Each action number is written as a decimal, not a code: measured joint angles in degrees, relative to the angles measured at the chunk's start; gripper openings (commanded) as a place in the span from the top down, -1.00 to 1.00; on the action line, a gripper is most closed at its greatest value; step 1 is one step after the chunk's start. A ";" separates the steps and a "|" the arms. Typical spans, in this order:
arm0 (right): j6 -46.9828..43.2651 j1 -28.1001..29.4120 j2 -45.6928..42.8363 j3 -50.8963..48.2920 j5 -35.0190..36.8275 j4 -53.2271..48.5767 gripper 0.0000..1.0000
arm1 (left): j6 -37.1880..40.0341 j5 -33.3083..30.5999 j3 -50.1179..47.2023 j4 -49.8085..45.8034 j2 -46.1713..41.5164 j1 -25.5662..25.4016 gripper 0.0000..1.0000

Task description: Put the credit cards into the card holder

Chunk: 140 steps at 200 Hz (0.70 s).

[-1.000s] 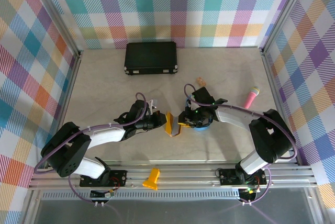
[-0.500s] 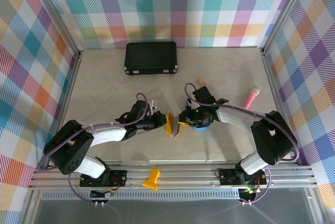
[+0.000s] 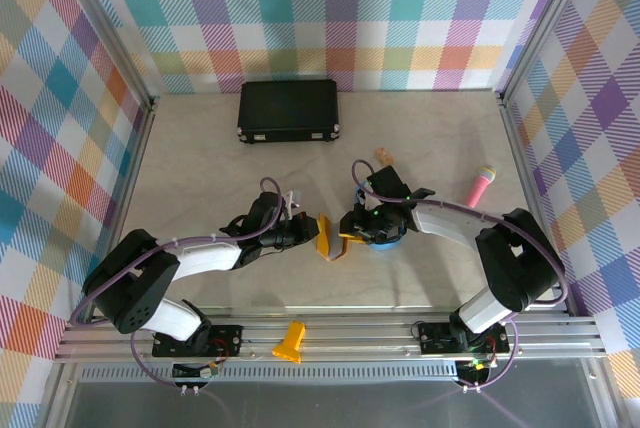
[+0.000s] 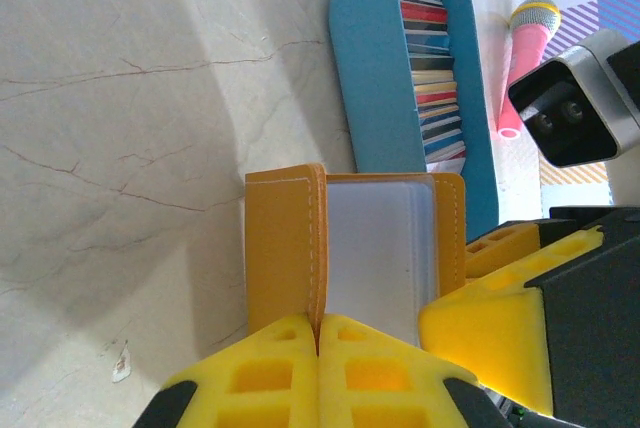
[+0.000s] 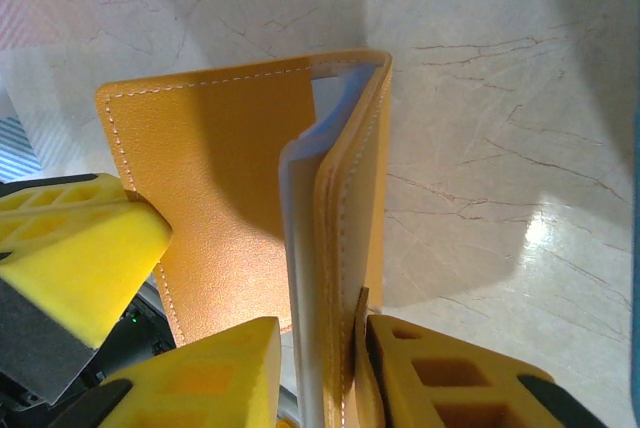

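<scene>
The card holder (image 3: 327, 238) stands on edge a little toward 6 o'clock from the middle of the table (image 3: 200, 168), held up between the two arms. It is a small mustard-yellow folding wallet with pale stitching along its borders. It is spread partly open like a book, and light blue pockets (image 4: 375, 248) show between the leaves.

The left gripper (image 3: 306, 233) comes in from 9 o'clock. In its wrist view its yellow fingers (image 4: 290, 373) meet flat against each other, with the thin edge of one yellow leaf pinched between them. The right gripper (image 3: 346, 231) reaches in from 3 o'clock. In its wrist view its jaws stand narrow, one finger (image 5: 215, 378) on each side of the other leaf and the blue pockets, not pressed against them. One finger of the left gripper (image 5: 70, 248) lies on the inner face of the far leaf at 8 o'clock.

Just beside the card holder at 3 o'clock sits the blue tray (image 4: 370, 78), partly under the right arm in the top view. The credit cards (image 4: 435, 78) stand in it on edge in a row, red, blue, white and dark. A pink microphone (image 3: 480, 186) lies at 2 o'clock. A black case (image 3: 288, 110) rests at 12 o'clock near the back wall.
</scene>
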 measured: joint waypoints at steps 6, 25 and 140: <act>-0.02 0.00 0.00 0.00 0.00 0.00 0.53 | 0.00 0.02 0.00 0.00 0.00 0.00 1.00; 0.04 0.00 0.02 0.00 -0.02 0.13 0.59 | 0.00 0.00 0.00 0.00 0.00 0.00 1.00; -0.04 0.00 0.33 0.04 -0.04 0.44 1.00 | -0.70 0.07 0.00 1.18 0.72 0.00 1.00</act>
